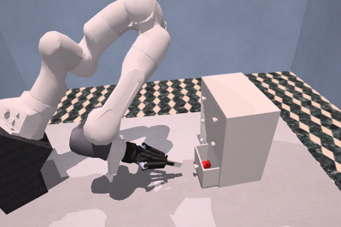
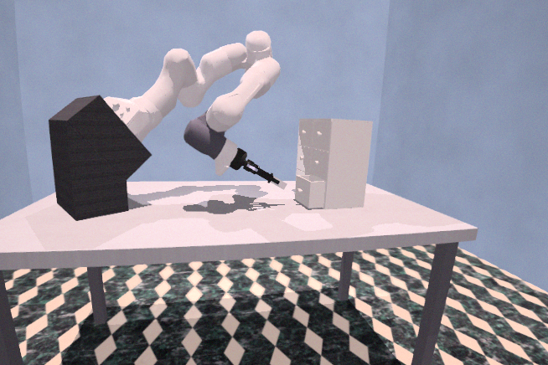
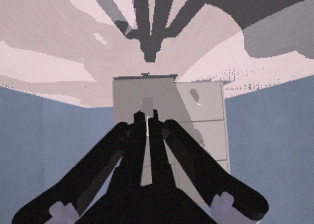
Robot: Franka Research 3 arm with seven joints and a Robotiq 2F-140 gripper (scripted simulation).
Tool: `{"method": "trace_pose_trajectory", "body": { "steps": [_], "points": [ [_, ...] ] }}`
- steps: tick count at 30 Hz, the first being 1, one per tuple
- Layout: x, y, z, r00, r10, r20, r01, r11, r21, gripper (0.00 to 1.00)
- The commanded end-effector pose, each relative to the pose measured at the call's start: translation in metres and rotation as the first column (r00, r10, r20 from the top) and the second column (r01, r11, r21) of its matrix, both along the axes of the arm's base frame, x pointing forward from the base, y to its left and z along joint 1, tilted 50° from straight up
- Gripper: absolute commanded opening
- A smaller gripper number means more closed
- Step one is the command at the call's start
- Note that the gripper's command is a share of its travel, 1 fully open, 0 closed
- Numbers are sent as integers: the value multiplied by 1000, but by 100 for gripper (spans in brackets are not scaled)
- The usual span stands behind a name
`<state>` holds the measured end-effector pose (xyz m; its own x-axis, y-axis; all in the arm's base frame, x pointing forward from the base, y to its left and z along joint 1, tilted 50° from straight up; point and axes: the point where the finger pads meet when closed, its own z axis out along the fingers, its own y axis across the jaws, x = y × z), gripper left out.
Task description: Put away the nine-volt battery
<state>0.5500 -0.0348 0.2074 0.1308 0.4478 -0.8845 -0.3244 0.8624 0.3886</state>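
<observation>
A small red battery (image 1: 206,164) lies inside the pulled-out bottom drawer (image 1: 206,175) of the pale chest (image 1: 243,128), at the right of the tabletop (image 1: 256,203). No writing can be read on it. The black hand (image 1: 173,163), pinched shut on nothing, hovers left of the drawer.

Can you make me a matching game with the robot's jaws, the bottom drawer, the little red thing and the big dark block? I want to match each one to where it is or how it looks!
Things:
1. gripper
2. bottom drawer
3. red block
4. dark block

States or places:
A. lying inside the open drawer
B. pulled partly out of the chest
C. jaws shut, holding nothing, pointing at the chest
D. standing at the table's far end from the chest, under the arm's base

Pairs: 1-C, 2-B, 3-A, 4-D
</observation>
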Motion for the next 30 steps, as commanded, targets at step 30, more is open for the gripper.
{"method": "trace_pose_trajectory", "body": {
  "steps": [30],
  "points": [
    [20, 1, -8, 1000, -17, -18, 17, 1000, 4, 0]
  ]
}}
